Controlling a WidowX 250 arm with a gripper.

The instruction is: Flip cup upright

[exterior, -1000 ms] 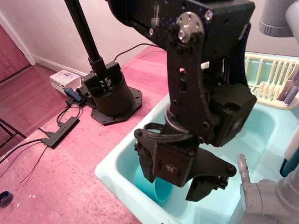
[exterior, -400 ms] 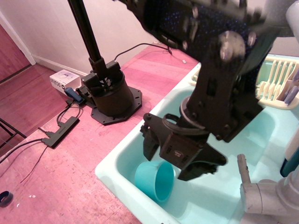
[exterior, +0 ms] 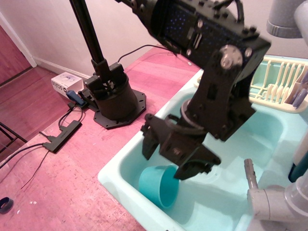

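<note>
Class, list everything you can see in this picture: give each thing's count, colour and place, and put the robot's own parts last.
cup: one, teal, on its side in the sink's near-left corner
sink: one, pale mint, right half of view
dish rack: one, cream, behind the sink at right
faucet: one, grey, bottom right
small box: one, white, on the floor at left
cables: several, black, on the pink tabletop at left
robot base: one, black, left of the sink
end effector: one, black, open, just above the cup
</note>
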